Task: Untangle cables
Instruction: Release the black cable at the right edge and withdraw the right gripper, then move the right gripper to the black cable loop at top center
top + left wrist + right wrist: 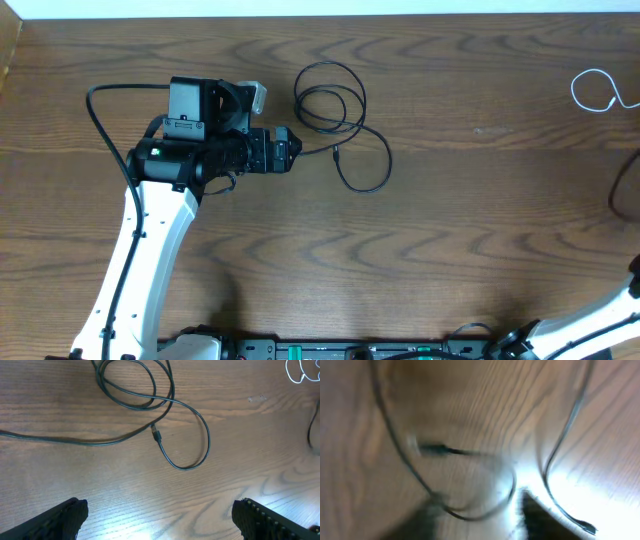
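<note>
L hand (pixel 160 506): jaws wide apart, empty, over brown wooden worktop (pixel 260 455). Thin black cable (pixel 185 467) lies directly ahead, plug end (pixel 156 435) nearest, loose coil beyond; L arm (pixel 150 230) is nearer. Thin white cord (pixel 575 88) far right. R hand: view blurred, state cannot be told.

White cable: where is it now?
Overhead view: the white cable lies in a small loop at the table's far right edge, near the picture's top, well apart from the black cable left of centre.

Black cable (pixel 182 468), white cable (pixel 592 72), brown wood-grain table (pixel 480 230)
</note>
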Motion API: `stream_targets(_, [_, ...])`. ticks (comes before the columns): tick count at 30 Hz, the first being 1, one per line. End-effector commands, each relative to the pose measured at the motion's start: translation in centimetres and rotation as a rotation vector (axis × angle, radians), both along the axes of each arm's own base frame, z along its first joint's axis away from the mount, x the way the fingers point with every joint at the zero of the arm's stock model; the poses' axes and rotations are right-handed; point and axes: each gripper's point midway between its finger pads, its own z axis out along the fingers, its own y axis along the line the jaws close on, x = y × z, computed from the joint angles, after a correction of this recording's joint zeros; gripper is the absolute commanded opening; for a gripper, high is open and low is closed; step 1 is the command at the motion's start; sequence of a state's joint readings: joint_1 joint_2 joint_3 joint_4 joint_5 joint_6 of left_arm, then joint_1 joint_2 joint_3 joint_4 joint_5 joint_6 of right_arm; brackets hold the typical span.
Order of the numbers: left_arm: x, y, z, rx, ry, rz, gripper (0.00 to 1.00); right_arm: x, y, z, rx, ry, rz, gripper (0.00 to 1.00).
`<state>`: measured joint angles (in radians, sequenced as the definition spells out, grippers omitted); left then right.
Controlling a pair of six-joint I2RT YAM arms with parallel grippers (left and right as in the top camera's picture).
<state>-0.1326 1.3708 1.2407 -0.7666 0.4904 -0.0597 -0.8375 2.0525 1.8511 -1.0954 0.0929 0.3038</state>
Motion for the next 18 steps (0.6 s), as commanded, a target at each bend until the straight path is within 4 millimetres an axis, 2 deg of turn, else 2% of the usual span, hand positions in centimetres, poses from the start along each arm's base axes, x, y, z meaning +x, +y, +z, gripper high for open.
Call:
stream_targets(1, [0.2, 0.2, 0.3, 0.005, -0.005, 0.013, 0.98, 0.9, 1.2, -0.8, 0.069, -0.042, 0.011, 0.79])
stream_targets(5, [0.2, 0.2, 0.3, 0.005, -0.005, 0.013, 0.98, 2.1, 1.9, 1.0, 0.074, -0.113, 0.068, 0.80])
stream_targets(10, [0.2, 0.2, 0.3, 0.005, -0.005, 0.012, 0.98, 6.1, 5.8, 5.7, 0.106, -0.323, 0.279, 0.81])
stream_targets(15, [0.2, 0.2, 0.3, 0.005, -0.005, 0.013, 0.98, 9.6, 12.1, 10.1, 0.102, -0.451, 0.563, 0.82])
stream_targets(18, [0.2, 0.2, 0.3, 0.005, -0.005, 0.013, 0.98, 11.8, 17.2, 11.9, 0.121, -0.514, 0.753, 0.82])
